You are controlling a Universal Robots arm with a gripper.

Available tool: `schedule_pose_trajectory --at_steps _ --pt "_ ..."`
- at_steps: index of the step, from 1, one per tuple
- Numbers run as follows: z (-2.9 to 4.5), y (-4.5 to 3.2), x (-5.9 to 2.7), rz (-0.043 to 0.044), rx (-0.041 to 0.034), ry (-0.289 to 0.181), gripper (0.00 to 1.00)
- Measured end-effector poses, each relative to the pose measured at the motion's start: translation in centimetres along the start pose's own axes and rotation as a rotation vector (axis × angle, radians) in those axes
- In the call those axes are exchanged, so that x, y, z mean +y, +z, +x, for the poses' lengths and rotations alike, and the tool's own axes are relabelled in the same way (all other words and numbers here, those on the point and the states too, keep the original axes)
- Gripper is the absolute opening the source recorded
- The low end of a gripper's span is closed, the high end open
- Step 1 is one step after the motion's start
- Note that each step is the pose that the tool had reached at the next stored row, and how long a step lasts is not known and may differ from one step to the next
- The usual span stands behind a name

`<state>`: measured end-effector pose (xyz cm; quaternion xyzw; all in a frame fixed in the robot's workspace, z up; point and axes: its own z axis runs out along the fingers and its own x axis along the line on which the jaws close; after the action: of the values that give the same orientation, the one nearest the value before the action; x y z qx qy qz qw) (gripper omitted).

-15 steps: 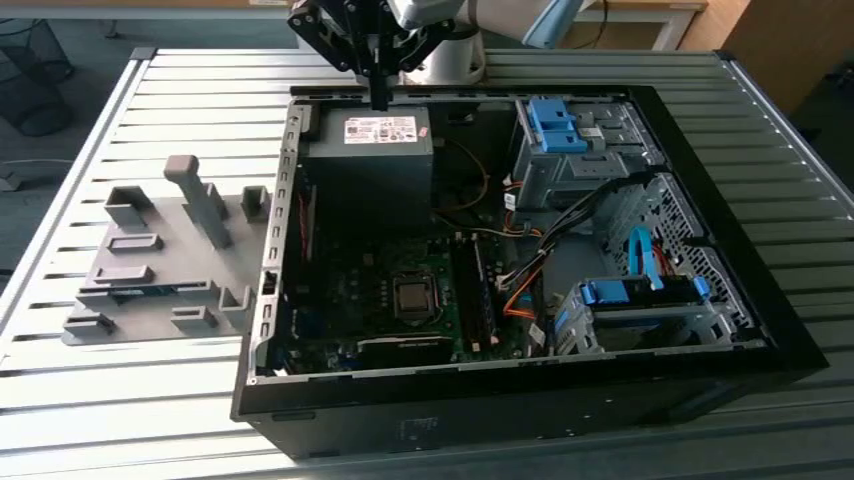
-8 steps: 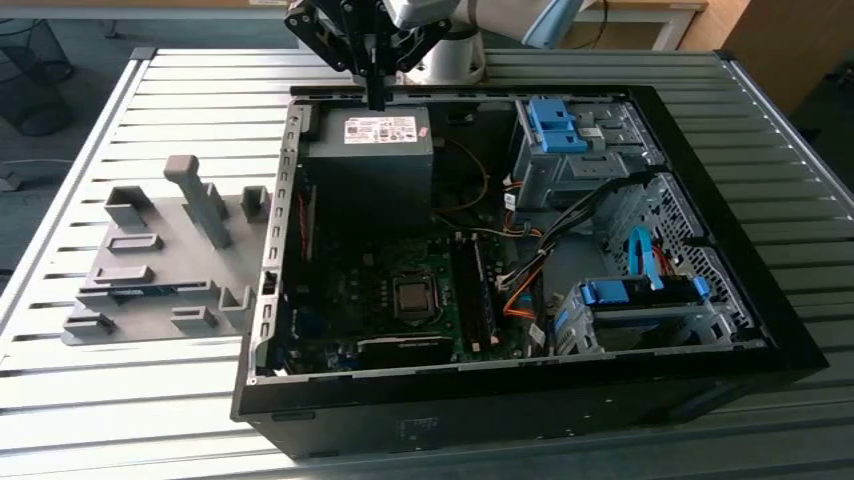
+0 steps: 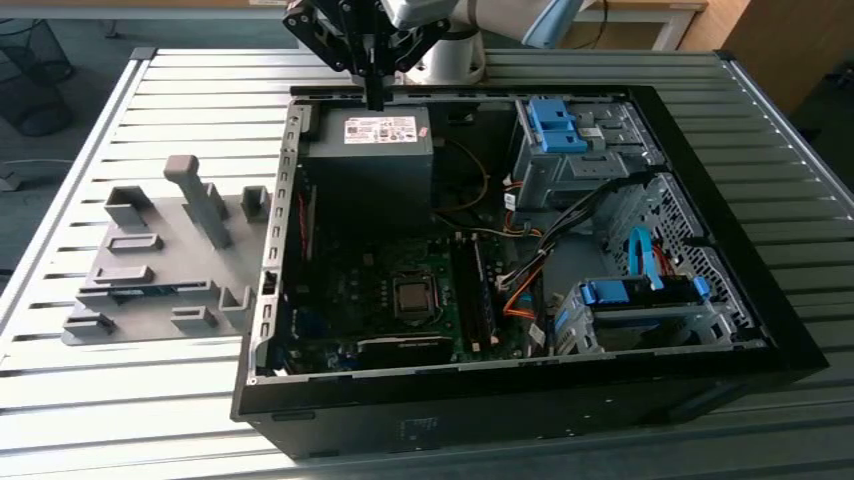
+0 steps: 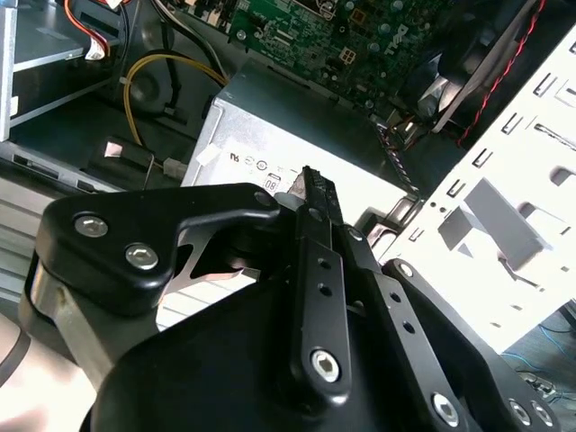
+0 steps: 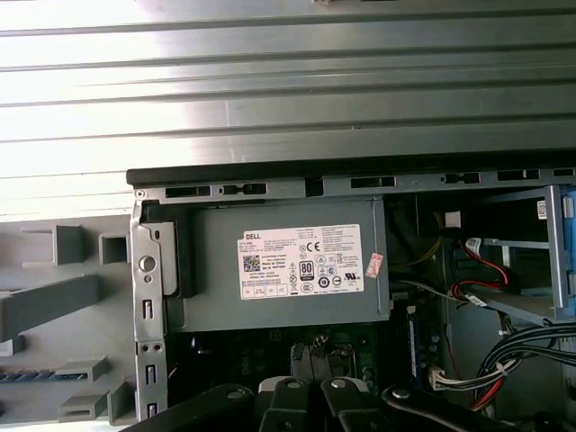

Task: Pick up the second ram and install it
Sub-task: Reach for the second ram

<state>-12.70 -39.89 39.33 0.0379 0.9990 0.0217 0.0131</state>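
Our hand [image 3: 376,100] hangs with its fingers drawn narrow, close together, just above the back edge of the power supply [image 3: 371,150]. In the second wrist view we see the fingertips [image 4: 317,193] nearly meeting over the supply's grey casing; in the exterior view they read as one dark bar. In the first wrist view we look down on the supply's labelled face, with the metal wall of the computer case [image 3: 534,395] beside it.

The case lies open on the slatted surface [image 3: 134,400]. Inside it we find the power supply, then the motherboard [image 3: 387,300], orange and black cables [image 3: 527,285], and drive bays with light-blue clips [image 3: 554,125].

Outside the case, at the exterior view's left, sits a grey holder tray [image 3: 147,250]. The second ram [image 3: 158,290] stands on edge in one of its slots, a thin blue strip that we also catch in the first wrist view [image 5: 27,373]. It lies well apart from our hand, with the case wall between them
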Motion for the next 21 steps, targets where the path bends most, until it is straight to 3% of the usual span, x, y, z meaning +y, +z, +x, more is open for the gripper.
schedule_pose_trajectory --at_steps 21 --pt "0.49 -0.01 -0.04 0.0 0.0 0.0 0.11"
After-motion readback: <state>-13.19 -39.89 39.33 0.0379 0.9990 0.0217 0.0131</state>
